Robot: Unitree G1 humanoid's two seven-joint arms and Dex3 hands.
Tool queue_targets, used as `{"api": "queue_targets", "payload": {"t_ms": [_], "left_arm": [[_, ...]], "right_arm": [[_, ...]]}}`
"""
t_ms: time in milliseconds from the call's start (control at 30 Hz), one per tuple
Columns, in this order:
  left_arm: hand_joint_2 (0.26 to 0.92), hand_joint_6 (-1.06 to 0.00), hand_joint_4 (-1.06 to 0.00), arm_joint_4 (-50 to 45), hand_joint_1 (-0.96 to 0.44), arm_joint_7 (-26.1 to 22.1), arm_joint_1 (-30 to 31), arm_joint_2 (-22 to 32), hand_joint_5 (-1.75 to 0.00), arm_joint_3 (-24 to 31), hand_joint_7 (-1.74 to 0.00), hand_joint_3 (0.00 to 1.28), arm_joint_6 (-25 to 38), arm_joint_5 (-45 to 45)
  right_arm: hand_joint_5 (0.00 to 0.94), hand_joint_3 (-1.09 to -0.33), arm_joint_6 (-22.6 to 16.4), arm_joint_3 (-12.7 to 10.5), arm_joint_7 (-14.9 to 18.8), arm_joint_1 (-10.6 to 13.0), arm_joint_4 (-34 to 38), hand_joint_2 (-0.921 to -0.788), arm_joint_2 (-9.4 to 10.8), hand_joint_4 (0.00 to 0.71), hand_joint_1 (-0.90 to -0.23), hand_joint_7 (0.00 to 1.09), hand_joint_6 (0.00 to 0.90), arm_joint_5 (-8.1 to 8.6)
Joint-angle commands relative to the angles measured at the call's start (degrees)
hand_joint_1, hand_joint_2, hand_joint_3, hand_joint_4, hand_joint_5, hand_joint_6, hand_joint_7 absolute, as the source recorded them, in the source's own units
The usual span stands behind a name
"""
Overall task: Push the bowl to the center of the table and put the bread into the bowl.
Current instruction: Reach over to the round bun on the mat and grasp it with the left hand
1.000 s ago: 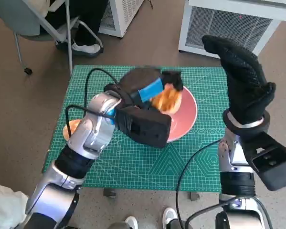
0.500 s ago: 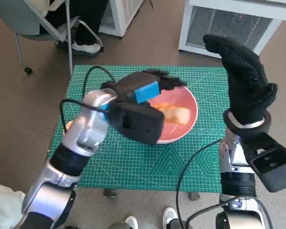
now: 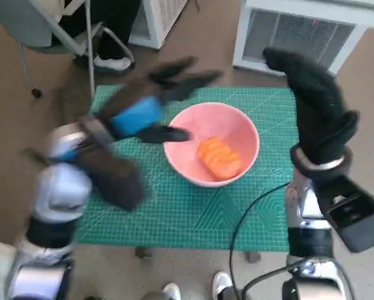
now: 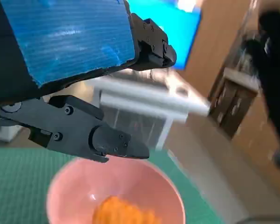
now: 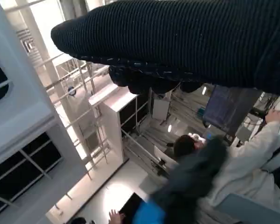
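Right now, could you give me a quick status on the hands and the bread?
Left hand open, holding nothing. Right hand raised beside the table, empty. Bread in the pink bowl. Nothing in the way.

A green cutting mat [image 3: 193, 212] printed with pale grid lines covers the small table. Beyond its far edge stand two white units: one with a grey mesh front [image 3: 299, 34] at the far right, another with slatted vents [image 3: 165, 19] nearer the middle. At the far left a grey chair [image 3: 46, 28] on castors stands on the brown floor [image 3: 24, 150], and a seated person's white shoe [image 3: 112, 62] rests just beside its leg. In the right wrist view, a person in a pale top [image 5: 242, 158] sits by a dark screen [image 5: 226, 109].
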Motion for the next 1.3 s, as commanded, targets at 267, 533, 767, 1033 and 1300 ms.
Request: {"api": "queue_targets", "payload": {"t_ms": [267,533,767,1033,1300], "left_arm": [[0.921,-0.39,-0.26,-2.08,-0.47,-0.78,12.61,10.61,-0.03,10.29,-0.06,0.11,-1.41,-3.39],[0.921,-0.39,-0.27,-0.12,-0.46,-1.01,18.64,14.75,-0.02,11.7,-0.06,0.08,-0.32,-1.65],[0.92,-0.39,-0.26,2.26,-0.47,0.03,21.64,16.06,-0.01,10.99,-0.05,0.06,0.25,0.17],[0.914,-0.39,-0.26,5.94,-0.46,1.16,22.37,15.36,0.0,8.13,-0.04,0.02,1.39,2.78],[0.886,-0.39,-0.26,11.01,-0.39,0.56,20.71,14.67,0.0,2.77,-0.03,0.0,4.43,5.4]], "right_arm": [[0.496,-0.774,0.77,0.07,0.05,1.05,0.08,-0.921,0.17,-0.001,-0.561,0.64,-0.001,0.58],[0.497,-0.772,-0.02,-0.03,0.18,0.18,1.96,-0.921,0.12,-0.001,-0.559,0.64,-0.001,0.19],[0.498,-0.779,-0.17,0.21,0.38,-0.09,2.39,-0.921,-0.02,-0.001,-0.554,0.64,-0.001,0.02],[0.5,-0.781,-0.38,0.19,0.9,-0.83,3.43,-0.921,-0.62,-0.001,-0.547,0.64,-0.001,0.04],[0.499,-0.786,-0.49,0.2,1.58,-1.34,4.03,-0.921,-0.93,-0.001,-0.55,0.63,-0.001,0.37]]}}
